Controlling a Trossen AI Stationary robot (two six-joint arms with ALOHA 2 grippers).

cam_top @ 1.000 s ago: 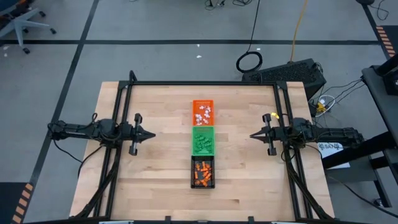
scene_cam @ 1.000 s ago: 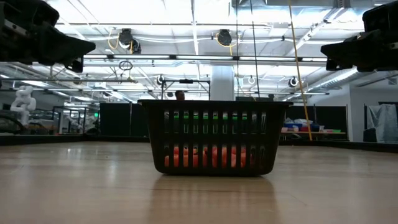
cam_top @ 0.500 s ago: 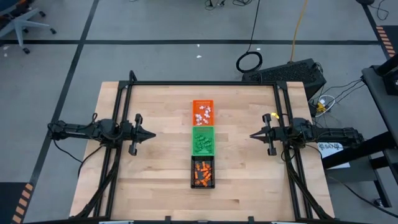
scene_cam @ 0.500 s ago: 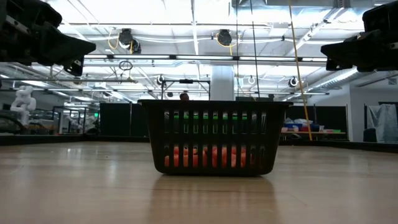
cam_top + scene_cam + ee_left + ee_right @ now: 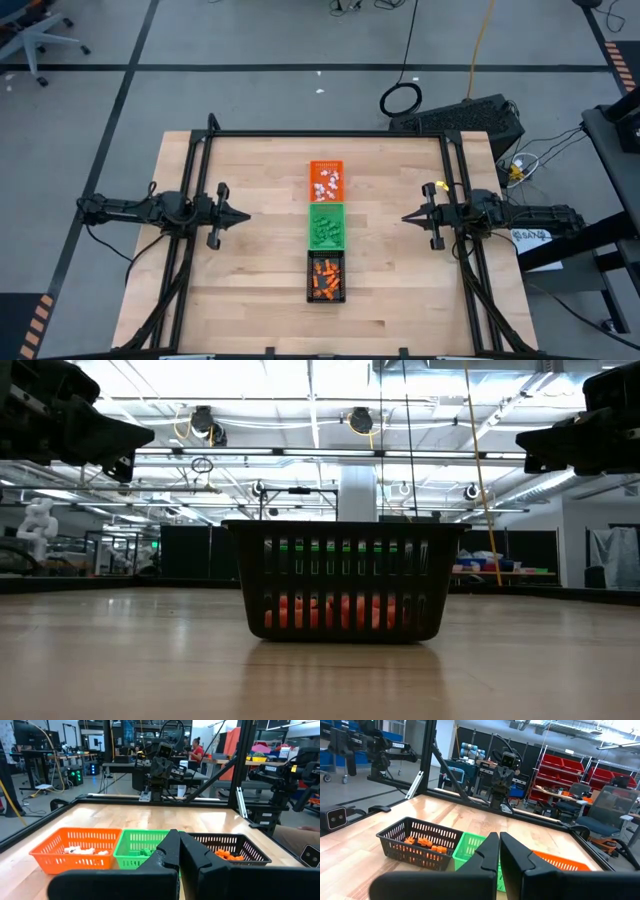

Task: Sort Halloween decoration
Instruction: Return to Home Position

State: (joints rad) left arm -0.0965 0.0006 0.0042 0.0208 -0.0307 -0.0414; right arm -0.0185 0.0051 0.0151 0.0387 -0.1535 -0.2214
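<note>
Either side of the trays (image 5: 320, 167), I see left gripper (image 5: 243, 216) and right gripper (image 5: 407, 217) closed, empty; trinkets (image 5: 327, 281) lie inside

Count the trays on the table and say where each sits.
3, in one column: the orange tray at the far end, the green tray in the middle, the black tray at the near end. None looks hidden. The left pincer and right pincer flank them, shut.

Trays: three – one orange tray (image 5: 326, 163), one green tray (image 5: 311, 225), one black tray (image 5: 327, 298). Trinkets: three heaps, one per tray – white trinkets (image 5: 331, 181), green trinkets (image 5: 325, 231), orange trinkets (image 5: 326, 277); each many, too small for exact count. Grippers: two – left gripper (image 5: 245, 217), right gripper (image 5: 405, 218). One person (image 5: 196, 750) far back in room.
</note>
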